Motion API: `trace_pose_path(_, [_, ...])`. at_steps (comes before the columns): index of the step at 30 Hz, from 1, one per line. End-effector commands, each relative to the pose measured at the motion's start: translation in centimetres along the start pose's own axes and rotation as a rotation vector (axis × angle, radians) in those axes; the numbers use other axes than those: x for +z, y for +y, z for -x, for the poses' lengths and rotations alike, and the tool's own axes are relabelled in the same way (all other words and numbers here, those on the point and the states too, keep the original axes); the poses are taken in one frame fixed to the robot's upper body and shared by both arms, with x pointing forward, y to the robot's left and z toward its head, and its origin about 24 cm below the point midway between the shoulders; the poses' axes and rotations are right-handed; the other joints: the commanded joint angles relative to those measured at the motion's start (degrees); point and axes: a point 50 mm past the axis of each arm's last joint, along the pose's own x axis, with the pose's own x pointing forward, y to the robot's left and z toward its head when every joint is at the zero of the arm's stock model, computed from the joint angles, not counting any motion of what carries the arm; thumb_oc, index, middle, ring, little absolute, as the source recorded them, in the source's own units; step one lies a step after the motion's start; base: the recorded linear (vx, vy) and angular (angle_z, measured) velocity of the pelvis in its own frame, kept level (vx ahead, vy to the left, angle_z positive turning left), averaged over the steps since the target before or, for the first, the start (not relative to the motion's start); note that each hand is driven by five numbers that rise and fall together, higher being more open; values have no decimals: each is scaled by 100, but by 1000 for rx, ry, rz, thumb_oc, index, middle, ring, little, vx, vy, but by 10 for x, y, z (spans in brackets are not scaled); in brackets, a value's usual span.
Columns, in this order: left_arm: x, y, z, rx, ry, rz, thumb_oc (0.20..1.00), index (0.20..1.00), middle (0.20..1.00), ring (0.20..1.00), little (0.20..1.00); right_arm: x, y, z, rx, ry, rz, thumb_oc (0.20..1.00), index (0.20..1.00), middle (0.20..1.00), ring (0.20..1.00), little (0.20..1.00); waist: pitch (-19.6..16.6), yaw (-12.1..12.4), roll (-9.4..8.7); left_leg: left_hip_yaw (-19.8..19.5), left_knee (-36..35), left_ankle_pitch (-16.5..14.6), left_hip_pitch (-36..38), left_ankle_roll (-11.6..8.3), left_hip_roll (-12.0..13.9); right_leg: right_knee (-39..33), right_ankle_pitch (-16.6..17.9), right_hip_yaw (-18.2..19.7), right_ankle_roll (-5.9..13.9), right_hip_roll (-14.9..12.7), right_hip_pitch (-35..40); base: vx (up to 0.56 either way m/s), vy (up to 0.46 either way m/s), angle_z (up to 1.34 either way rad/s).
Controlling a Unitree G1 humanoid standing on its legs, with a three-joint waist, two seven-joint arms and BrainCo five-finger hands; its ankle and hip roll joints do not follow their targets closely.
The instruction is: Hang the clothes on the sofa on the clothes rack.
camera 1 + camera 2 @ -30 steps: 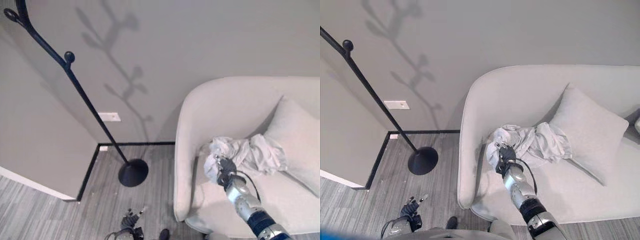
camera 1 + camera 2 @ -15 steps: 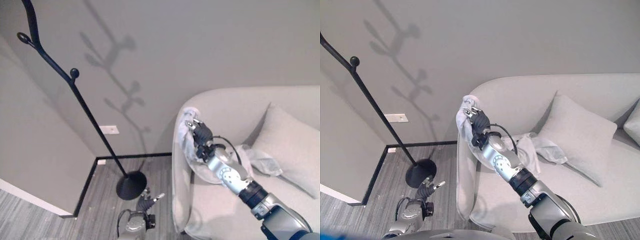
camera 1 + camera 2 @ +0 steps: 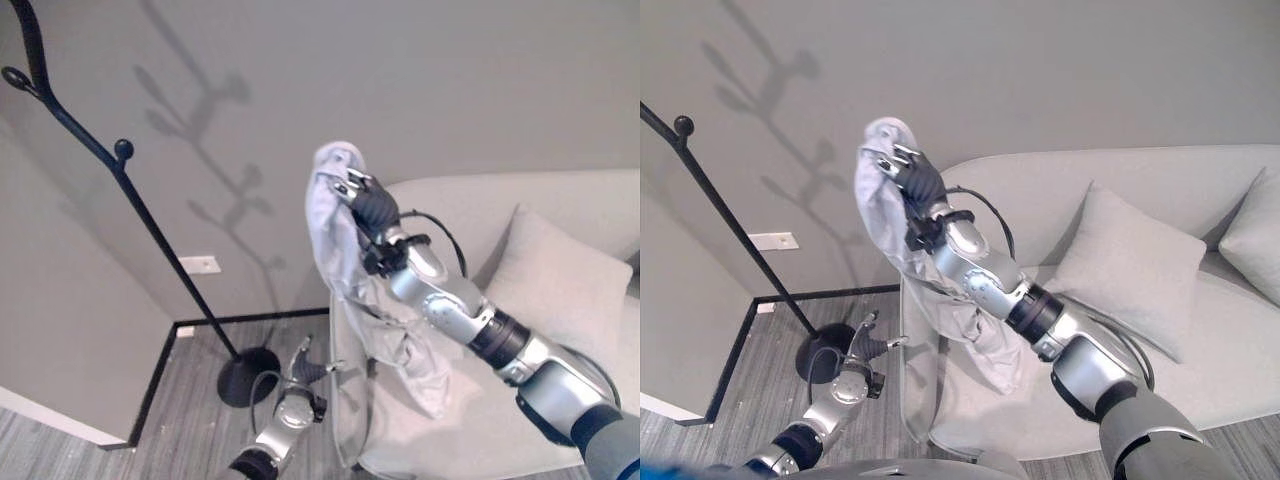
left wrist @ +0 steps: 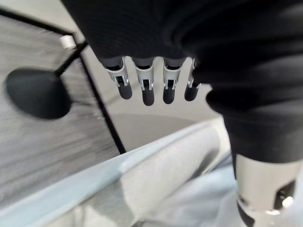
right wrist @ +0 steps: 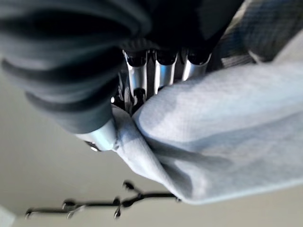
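Garment (image 3: 345, 260): pale grey cloth, lifted clear above the sofa's arm, hanging down in front of it; lower end near the seat.
Right hand (image 3: 368, 208): raised high, fingers curled round the cloth's top bunch (pinch plain in right wrist view).
Left hand (image 3: 866, 348): raised beside the sofa's arm, fingers straight and relaxed, holding nothing.
Clothes rack (image 3: 130, 205): black pole, knobbed hooks, round base on floor, well left of the cloth, apart.
Sofa (image 3: 1200, 330): light, two cushions.
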Motion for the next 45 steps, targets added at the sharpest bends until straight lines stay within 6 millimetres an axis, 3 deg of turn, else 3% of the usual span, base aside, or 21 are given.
trace_pose_path(1, [29, 7, -17, 57, -158, -128, 1000, 1000, 1000, 1000, 1000, 51, 39, -24, 104, -220, -37, 200, 200, 200, 200, 200, -143, 42, -311, 42, 22, -569, 358, 333, -278, 321, -37, 296, 221, -284, -259, 0, 0, 0])
trace_pose_path(11, [38, 2, -24, 77, -197, -257, 1000, 1000, 1000, 1000, 1000, 91, 57, -40, 106, -371, -5, 200, 200, 200, 200, 200, -222, -81, -380, 125, 22, -624, 426, 301, -195, 378, -67, 340, 225, -206, -272, 7, 2, -3])
trace_pose_path(18, [49, -5, -28, 99, -220, -306, 1000, 1000, 1000, 1000, 1000, 116, 77, -41, 178, -438, 14, 200, 200, 200, 200, 200, -332, -208, -427, 200, 22, -662, 466, 295, -176, 394, -66, 418, 235, -164, -280, 8, 1, -7])
trace_pose_path(25, [58, 3, -35, 204, -240, -371, 1000, 1000, 1000, 1000, 1000, 145, 92, -40, 223, -535, 31, 200, 200, 200, 200, 200, -438, -320, -414, 293, 22, -693, 493, 280, -149, 421, -86, 456, 227, -102, -295, 2, -3, -7])
trace_pose_path(32, [64, 3, -38, 199, -284, -482, 1000, 1000, 1000, 1000, 1000, 157, 105, -44, 237, -581, 41, 200, 200, 200, 200, 200, -531, -390, -392, 340, 22, -730, 535, 263, -119, 423, -105, 497, 213, -59, -253, 3, -2, -4])
trace_pose_path(38, [43, 24, -38, 278, -226, -552, 1000, 1000, 1000, 1000, 1000, 167, 94, -52, 151, -619, 40, 200, 200, 200, 200, 200, -568, -352, -340, 363, 22, -743, 583, 234, -71, 442, -172, 471, 209, -19, -233, 0, 0, 0])
trace_pose_path(42, [35, 30, -36, 303, -207, -585, 1000, 1000, 1000, 1000, 1000, 166, 96, -51, 154, -626, 30, 200, 200, 200, 200, 200, -567, -343, -309, 349, 22, -727, 590, 220, -50, 468, -219, 454, 208, -19, -237, 0, 0, 0])
trace_pose_path(45, [33, 22, -34, 267, -182, -549, 1000, 1000, 1000, 1000, 1000, 146, 111, -47, 211, -577, 6, 200, 200, 200, 200, 200, -508, -332, -280, 309, 22, -703, 579, 237, -56, 521, -224, 459, 187, -24, -268, 0, 0, 0])
